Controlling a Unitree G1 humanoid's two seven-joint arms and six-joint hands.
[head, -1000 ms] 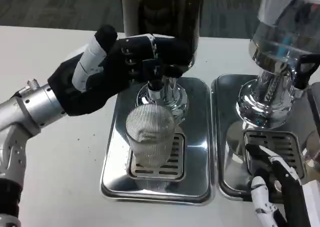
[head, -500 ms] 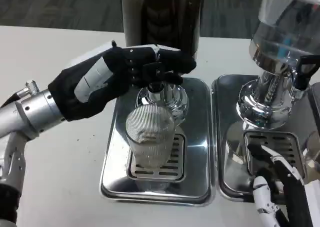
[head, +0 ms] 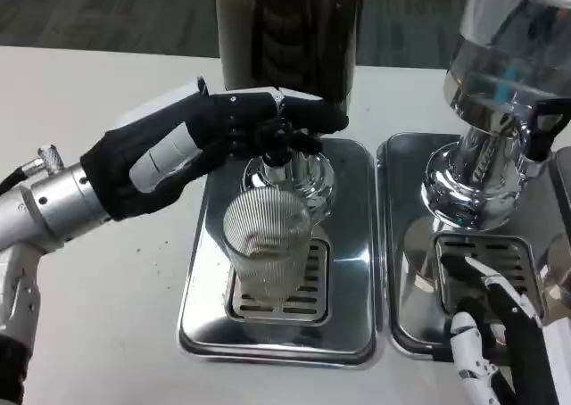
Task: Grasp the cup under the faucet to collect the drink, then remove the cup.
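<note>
Over on the left side of the white surface [head: 98, 289], the left robot hand [head: 192, 146] reaches in from its silver forearm with the fingers stretched out over the faucet [head: 278, 151] of the dark drink dispenser [head: 285, 30]. Looks like it's pressing or resting on the tap lever, which makes sense if the point is to get the drink flowing, though I can't really tell from this angle whether it's closed around the lever or just laid on top.

Right below that, the ribbed clear cup [head: 266, 249] stands upright on the slotted grate of the left drip tray [head: 201, 325], pretty much directly under the spout, so whatever comes out should land in it. I can't say for sure how much liquid is in there; the ribbing makes it hard to read. Nothing is holding the cup, so my guess is we're in the filling step and the removal hasn't started.

Moving right, there's a second drip tray [head: 401, 160] with a shiny clear-topped dispenser [head: 500, 93] on it, just beside the first tray. Doesn't seem involved.

Bottom right corner, the right robot hand [head: 495, 334] hovers over the second tray's grate, fingers loosely apart and holding nothing. Probably just waiting its turn to grab the cup once the pour is done.
</note>
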